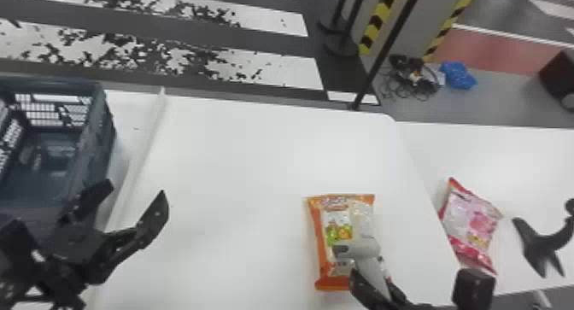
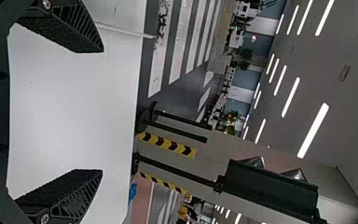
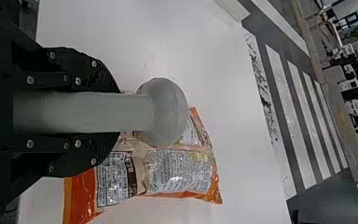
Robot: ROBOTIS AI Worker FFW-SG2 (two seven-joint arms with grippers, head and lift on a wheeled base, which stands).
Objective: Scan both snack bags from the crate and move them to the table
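Observation:
My left gripper [image 1: 133, 197] stands open beside the crate's right wall in the head view; the left wrist view has the same gripper [image 2: 100, 112] with nothing between its wide-spread fingers. Over the lower part of the orange snack bag [image 1: 321, 245] is my right gripper [image 1: 378, 285], shut on the grey handheld scanner [image 1: 358, 248]. In the right wrist view the right gripper [image 3: 119, 112] grips the handle of the scanner [image 3: 165, 112], whose head covers part of the orange bag [image 3: 182, 177]. The pink snack bag [image 1: 474, 223] lies on the white surface farther right.
The dark crate [image 1: 96, 138] stands at the far left, past a raised white strip [image 1: 147, 147] on the table [image 1: 239, 159]. A black stand [image 1: 542, 245] is right of the pink bag. Black posts rise behind the table.

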